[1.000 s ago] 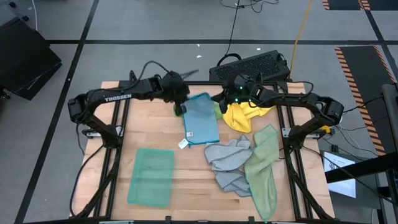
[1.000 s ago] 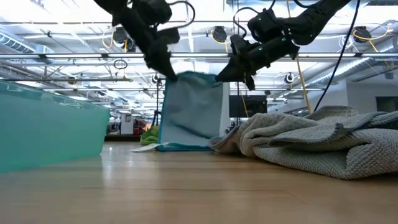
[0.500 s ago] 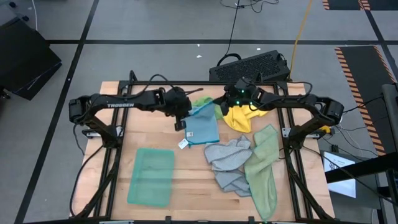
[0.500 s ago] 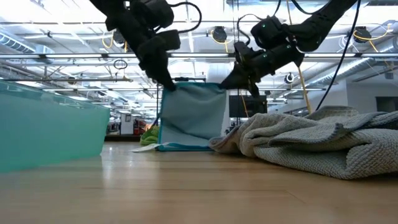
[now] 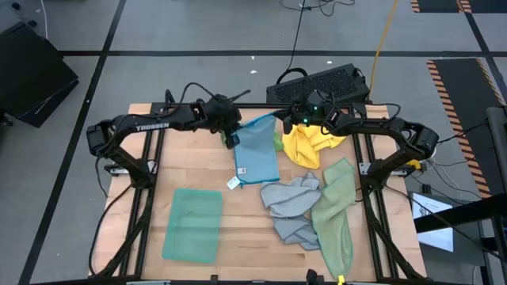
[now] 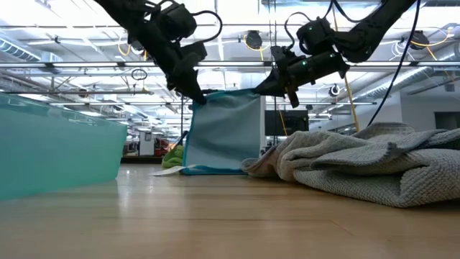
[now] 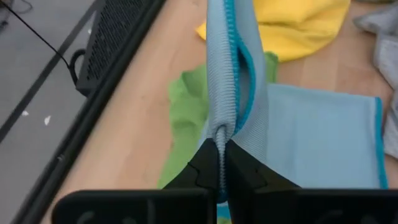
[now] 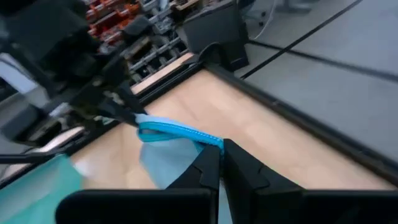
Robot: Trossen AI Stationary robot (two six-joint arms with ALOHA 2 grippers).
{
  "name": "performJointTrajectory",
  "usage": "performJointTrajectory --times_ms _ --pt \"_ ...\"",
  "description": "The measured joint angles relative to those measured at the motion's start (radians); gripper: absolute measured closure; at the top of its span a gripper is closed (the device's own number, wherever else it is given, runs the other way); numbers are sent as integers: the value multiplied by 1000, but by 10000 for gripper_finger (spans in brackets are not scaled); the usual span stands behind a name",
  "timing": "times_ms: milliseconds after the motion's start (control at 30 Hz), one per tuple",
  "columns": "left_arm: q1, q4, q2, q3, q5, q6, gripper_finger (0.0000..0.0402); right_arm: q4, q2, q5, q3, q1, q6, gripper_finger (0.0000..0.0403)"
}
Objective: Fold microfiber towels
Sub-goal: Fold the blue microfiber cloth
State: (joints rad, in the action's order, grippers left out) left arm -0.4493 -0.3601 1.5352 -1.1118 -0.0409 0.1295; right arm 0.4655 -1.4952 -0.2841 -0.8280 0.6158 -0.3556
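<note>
The left end effector and right end effector are each pinching a top corner of the light blue towel, which is hanging between them (lower edge resting on the table), beside the yellow towel.

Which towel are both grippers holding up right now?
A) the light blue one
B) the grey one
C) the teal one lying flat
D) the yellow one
A: the left gripper and right gripper each pinch a top corner of the light blue towel, which hangs between them.
</note>
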Motion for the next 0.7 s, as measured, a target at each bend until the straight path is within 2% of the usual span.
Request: performJointTrajectory --times_ms 267,467,700 --pt "-36 22 0 0 -69 -18 394 -25 0 -7 7 12 4 399" --pt "-19 -13 0 0 -107 -8 393 -27 0 -10 54 -5 -45 399" --pt "24 28 1 57 -144 -51 387 -19 0 -24 86 -7 -55 399"
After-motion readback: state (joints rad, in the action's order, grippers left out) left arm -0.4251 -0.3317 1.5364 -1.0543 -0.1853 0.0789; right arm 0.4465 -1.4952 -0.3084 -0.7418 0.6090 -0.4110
